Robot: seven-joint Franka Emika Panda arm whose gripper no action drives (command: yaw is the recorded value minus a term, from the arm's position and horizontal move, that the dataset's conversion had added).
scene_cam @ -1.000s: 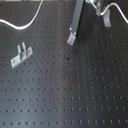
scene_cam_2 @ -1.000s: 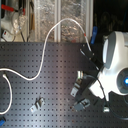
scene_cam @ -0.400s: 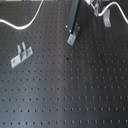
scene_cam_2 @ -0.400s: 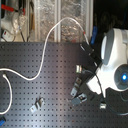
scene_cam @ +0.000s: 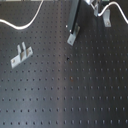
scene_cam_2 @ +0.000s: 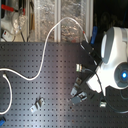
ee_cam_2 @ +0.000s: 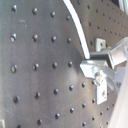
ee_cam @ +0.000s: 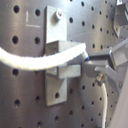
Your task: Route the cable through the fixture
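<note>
Over the perforated counter, claw grips the white cable against a metal bracket.

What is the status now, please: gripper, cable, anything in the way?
Gripper shut on cable. Cable lies across a metal bracket in the first wrist view. Second fixture untouched. No obstruction seen.
</note>
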